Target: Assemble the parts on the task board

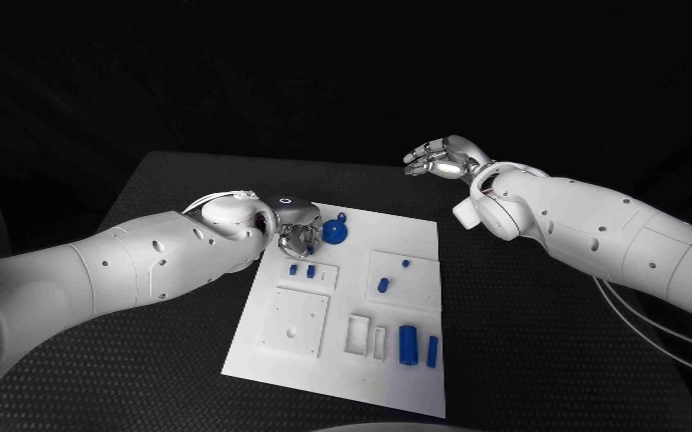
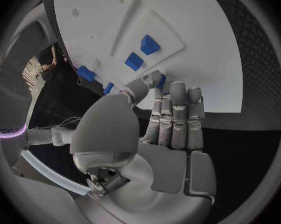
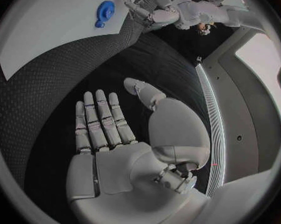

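Blue parts lie on the white task board [image 1: 411, 362] in the middle of the desk [image 1: 562, 352]. One round blue part [image 1: 335, 230] sits near the board's far left corner. The left robot hand [image 1: 297, 233] hovers just beside it, fingers held close together and holding a small blue part. To do this step well, that hand should probably keep its grip, come down slowly and pinch the round part by its sides so it does not slip. The right robot hand [image 1: 444, 157] is well apart, off the board, fingers curled loosely and empty.
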`<state>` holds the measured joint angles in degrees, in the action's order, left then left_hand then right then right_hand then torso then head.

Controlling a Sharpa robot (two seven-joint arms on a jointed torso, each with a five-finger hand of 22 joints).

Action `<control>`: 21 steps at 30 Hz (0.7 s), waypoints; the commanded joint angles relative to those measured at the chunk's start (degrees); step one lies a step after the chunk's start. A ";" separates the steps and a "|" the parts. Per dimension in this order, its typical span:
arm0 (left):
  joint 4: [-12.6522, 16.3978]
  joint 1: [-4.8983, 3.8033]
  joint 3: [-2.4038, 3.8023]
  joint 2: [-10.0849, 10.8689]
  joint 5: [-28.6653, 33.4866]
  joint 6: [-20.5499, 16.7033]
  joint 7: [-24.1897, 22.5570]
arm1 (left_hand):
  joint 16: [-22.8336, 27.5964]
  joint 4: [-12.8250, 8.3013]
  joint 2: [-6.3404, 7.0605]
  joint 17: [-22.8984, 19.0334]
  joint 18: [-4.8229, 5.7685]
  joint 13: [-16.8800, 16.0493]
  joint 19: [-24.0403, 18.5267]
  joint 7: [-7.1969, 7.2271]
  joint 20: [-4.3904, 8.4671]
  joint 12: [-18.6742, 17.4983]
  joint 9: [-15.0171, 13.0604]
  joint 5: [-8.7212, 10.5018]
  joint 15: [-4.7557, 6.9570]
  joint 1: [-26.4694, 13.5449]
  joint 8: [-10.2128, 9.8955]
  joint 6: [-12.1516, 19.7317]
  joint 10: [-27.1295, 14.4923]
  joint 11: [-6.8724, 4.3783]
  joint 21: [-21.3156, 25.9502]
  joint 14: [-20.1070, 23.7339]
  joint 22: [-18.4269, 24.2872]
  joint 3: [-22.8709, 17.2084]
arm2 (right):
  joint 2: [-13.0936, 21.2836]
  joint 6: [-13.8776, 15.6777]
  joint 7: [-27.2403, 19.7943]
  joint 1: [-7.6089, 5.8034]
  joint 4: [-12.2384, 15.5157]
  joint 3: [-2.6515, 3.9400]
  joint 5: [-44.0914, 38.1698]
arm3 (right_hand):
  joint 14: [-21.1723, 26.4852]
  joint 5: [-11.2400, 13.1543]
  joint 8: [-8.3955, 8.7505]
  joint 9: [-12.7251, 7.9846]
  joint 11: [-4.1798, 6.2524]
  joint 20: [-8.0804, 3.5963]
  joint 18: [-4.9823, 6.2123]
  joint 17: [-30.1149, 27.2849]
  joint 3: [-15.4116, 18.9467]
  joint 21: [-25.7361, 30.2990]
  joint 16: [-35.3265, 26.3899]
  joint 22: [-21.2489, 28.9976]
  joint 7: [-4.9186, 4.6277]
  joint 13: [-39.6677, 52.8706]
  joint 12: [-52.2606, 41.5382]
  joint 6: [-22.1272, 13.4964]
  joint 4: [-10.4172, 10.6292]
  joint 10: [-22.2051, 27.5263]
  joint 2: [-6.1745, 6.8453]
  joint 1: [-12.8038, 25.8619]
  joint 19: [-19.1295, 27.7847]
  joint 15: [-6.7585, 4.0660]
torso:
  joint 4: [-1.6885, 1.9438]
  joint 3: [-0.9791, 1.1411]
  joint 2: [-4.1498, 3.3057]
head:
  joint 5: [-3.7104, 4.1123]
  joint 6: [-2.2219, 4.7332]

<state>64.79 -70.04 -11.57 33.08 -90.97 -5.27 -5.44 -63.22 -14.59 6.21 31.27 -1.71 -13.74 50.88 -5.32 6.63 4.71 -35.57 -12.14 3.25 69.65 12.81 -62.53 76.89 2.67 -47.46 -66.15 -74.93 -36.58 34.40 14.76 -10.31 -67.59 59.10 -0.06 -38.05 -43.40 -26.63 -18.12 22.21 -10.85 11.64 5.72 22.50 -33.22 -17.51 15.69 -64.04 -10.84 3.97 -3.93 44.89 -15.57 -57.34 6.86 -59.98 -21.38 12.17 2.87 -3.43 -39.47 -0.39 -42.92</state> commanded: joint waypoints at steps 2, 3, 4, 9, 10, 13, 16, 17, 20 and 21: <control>0.12 0.41 -0.64 -0.58 -0.52 2.33 -0.18 | 0.08 -0.10 -0.50 0.08 -0.92 0.11 0.22 0.05 2.41 -0.22 0.05 -0.16 0.32 0.00 0.18 -0.53 0.44 0.02 0.15 0.04 -0.41 -0.32 | -0.04 -0.51 -0.64 0.03 0.03 0.01 -0.30 | 0.19 -0.29 -0.38 -0.08 -0.16 0.11 -0.68 -0.06 0.31 0.36 0.27 -0.11 -0.30 -0.07 0.09 -0.01 -0.11 -0.35 -0.02 -0.16 -0.41 0.18 | -0.08 0.02 0.00 | 0.10 -0.15; 0.11 0.41 -0.71 -0.64 -0.55 2.57 -0.11 | 0.08 -0.11 -0.50 0.08 -0.92 0.11 0.22 0.05 2.41 -0.22 0.06 -0.16 0.32 0.00 0.18 -0.53 0.44 0.02 0.15 0.04 -0.41 -0.32 | -0.03 -0.50 -0.63 0.03 0.04 0.01 -0.30 | 0.19 -0.29 -0.38 -0.08 -0.16 0.11 -0.68 -0.06 0.31 0.36 0.27 -0.11 -0.30 -0.07 0.09 -0.01 -0.11 -0.35 -0.02 -0.16 -0.42 0.18 | -0.05 0.03 0.01 | 0.13 -0.18; 0.08 0.41 -0.79 -0.67 -0.64 2.79 -0.05 | 0.08 -0.11 -0.50 0.08 -0.92 0.11 0.22 0.05 2.41 -0.23 0.06 -0.16 0.32 0.01 0.18 -0.53 0.44 0.02 0.15 0.05 -0.42 -0.32 | -0.03 -0.49 -0.63 0.03 0.03 0.01 -0.30 | 0.19 -0.29 -0.38 -0.08 -0.15 0.11 -0.68 -0.06 0.31 0.36 0.27 -0.11 -0.30 -0.07 0.09 -0.01 -0.11 -0.35 -0.02 -0.16 -0.42 0.18 | -0.02 0.04 0.00 | 0.16 -0.22; -0.14 0.40 -1.23 -0.82 -0.99 3.78 0.28 | 0.10 -0.14 -0.52 0.09 -0.91 0.12 0.20 0.05 2.41 -0.24 0.07 -0.16 0.32 0.02 0.18 -0.51 0.46 0.02 0.16 0.08 -0.44 -0.34 | 0.02 -0.51 -0.62 0.03 0.08 0.01 -0.30 | 0.19 -0.28 -0.39 -0.09 -0.16 0.11 -0.68 -0.06 0.30 0.39 0.27 -0.13 -0.30 -0.07 0.09 -0.01 -0.12 -0.35 -0.02 -0.17 -0.43 0.18 | 0.07 0.02 0.04 | 0.24 -0.25; -0.19 0.40 -1.36 -0.85 -1.13 4.16 0.36 | 0.11 -0.15 -0.53 0.09 -0.91 0.13 0.20 0.05 2.41 -0.24 0.07 -0.17 0.32 0.02 0.18 -0.51 0.46 0.02 0.16 0.09 -0.44 -0.34 | 0.02 -0.53 -0.61 0.03 0.08 0.01 -0.30 | 0.19 -0.28 -0.39 -0.09 -0.15 0.11 -0.68 -0.06 0.30 0.39 0.27 -0.14 -0.30 -0.07 0.09 -0.01 -0.12 -0.35 -0.02 -0.17 -0.43 0.18 | 0.07 0.02 0.04 | 0.24 -0.25; -0.19 0.40 -1.78 -0.82 -1.33 5.04 0.34 | 0.13 -0.18 -0.54 0.09 -0.90 0.13 0.17 0.05 2.40 -0.25 0.08 -0.17 0.32 0.02 0.18 -0.49 0.48 0.01 0.17 0.13 -0.46 -0.34 | 0.00 -0.52 -0.61 0.03 0.04 0.01 -0.30 | 0.19 -0.28 -0.39 -0.09 -0.15 0.10 -0.68 -0.07 0.30 0.41 0.28 -0.15 -0.30 -0.07 0.09 0.00 -0.12 -0.35 -0.02 -0.18 -0.44 0.18 | 0.07 0.03 0.03 | 0.23 -0.30; -0.19 0.42 -1.96 -0.79 -1.30 5.35 -0.28 | 0.17 -0.23 -0.55 0.10 -0.88 0.14 0.11 0.05 2.40 -0.25 0.09 -0.17 0.32 0.03 0.19 -0.49 0.54 0.01 0.19 0.21 -0.49 -0.35 | 0.00 -0.55 -0.61 0.03 -0.01 0.01 -0.30 | 0.19 -0.27 -0.39 -0.09 -0.15 0.11 -0.68 -0.07 0.30 0.42 0.28 -0.16 -0.30 -0.07 0.09 0.00 -0.12 -0.35 -0.01 -0.18 -0.44 0.18 | 0.02 0.02 0.05 | 0.24 -0.40; -0.18 0.44 -1.98 -0.75 -1.01 5.13 -0.62 | 0.18 -0.24 -0.55 0.10 -0.87 0.14 0.09 0.05 2.39 -0.24 0.10 -0.16 0.32 0.02 0.20 -0.50 0.56 0.01 0.19 0.23 -0.50 -0.34 | -0.01 -0.55 -0.61 0.03 -0.02 0.01 -0.30 | 0.19 -0.27 -0.39 -0.09 -0.16 0.11 -0.68 -0.07 0.30 0.43 0.28 -0.17 -0.30 -0.07 0.09 0.00 -0.12 -0.35 -0.02 -0.18 -0.44 0.18 | 0.01 0.00 0.06 | 0.24 -0.38; -0.12 0.65 -2.05 -0.62 -0.41 4.13 -1.02 | 0.20 -0.28 -0.52 0.11 -0.86 0.13 0.05 0.06 2.38 -0.23 0.10 -0.16 0.32 0.01 0.22 -0.53 0.61 0.00 0.20 0.28 -0.52 -0.33 | 0.01 -0.55 -0.61 0.03 0.05 0.01 -0.30 | 0.19 -0.27 -0.39 -0.10 -0.16 0.11 -0.68 -0.07 0.31 0.43 0.28 -0.17 -0.30 -0.07 0.09 -0.01 -0.12 -0.35 -0.01 -0.17 -0.45 0.19 | 0.05 0.01 0.06 | 0.24 -0.33; -0.13 0.74 -2.06 -0.56 -0.41 3.69 -1.14 | 0.21 -0.30 -0.51 0.11 -0.85 0.13 0.03 0.07 2.38 -0.23 0.10 -0.17 0.32 0.01 0.24 -0.55 0.64 -0.01 0.21 0.30 -0.53 -0.32 | 0.04 -0.54 -0.61 0.03 0.06 0.01 -0.30 | 0.19 -0.27 -0.39 -0.10 -0.16 0.11 -0.68 -0.07 0.31 0.43 0.28 -0.18 -0.30 -0.07 0.09 -0.01 -0.11 -0.35 -0.01 -0.17 -0.45 0.19 | 0.06 0.01 0.06 | 0.27 -0.31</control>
<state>64.29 -70.34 -12.98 32.54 -91.47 -4.52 -4.97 -63.22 -14.74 6.11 31.31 -2.19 -13.55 50.97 -5.21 6.51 4.65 -35.44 -12.16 3.33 69.76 12.84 -62.68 77.28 2.68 -47.46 -66.02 -74.91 -36.72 34.42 14.76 -10.32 -67.58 59.06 -0.06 -38.05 -43.40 -26.63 -18.12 22.16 -10.85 11.64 5.72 22.51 -33.22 -17.29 15.69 -64.15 -10.84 3.97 -3.93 44.89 -15.57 -57.34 6.86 -59.98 -21.38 12.18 2.90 -3.40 -39.42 -0.14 -43.30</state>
